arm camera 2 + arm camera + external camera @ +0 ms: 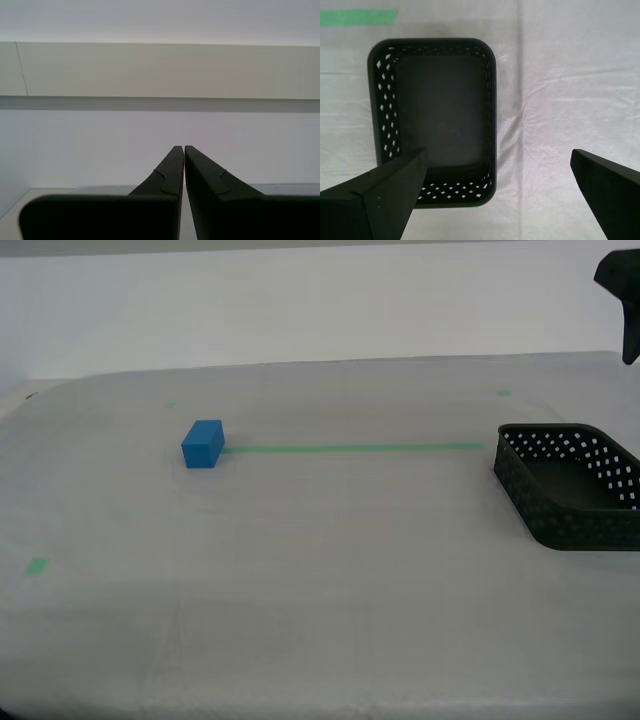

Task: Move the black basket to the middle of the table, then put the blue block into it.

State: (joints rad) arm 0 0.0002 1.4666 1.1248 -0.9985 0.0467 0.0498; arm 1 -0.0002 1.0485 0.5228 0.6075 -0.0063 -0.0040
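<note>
My first gripper (497, 175) hangs above the black basket (437, 115), looking straight down into it with its jaws spread wide and nothing between them. One finger overlaps the basket's near corner in that wrist view while the other is out over bare cloth, so the gripper's centre sits off the basket's side wall, toward the open table (320, 570). The basket's long axis runs away from the jaws toward the green tape line (350, 448), whose end shows just past the basket's far rim. In the exterior view the basket (570, 485) sits far out at about 3 o'clock from the table's middle, cut off by that view's right edge, empty as far as I can see. The blue block (203, 444) stands at about 10 o'clock from the middle, on the other end of the tape line — well apart from the basket. My second gripper (184, 150) has its fingers pressed together on nothing and points at a blank wall, so it looks parked; a dark arm part shows at the exterior view's upper right corner. My first gripper is clearly the nearer one for the basket, and I judge that it must shift sideways to straddle one wall before closing. Count: one basket, one block, one long tape line, a few small green tape bits (36, 566).
</note>
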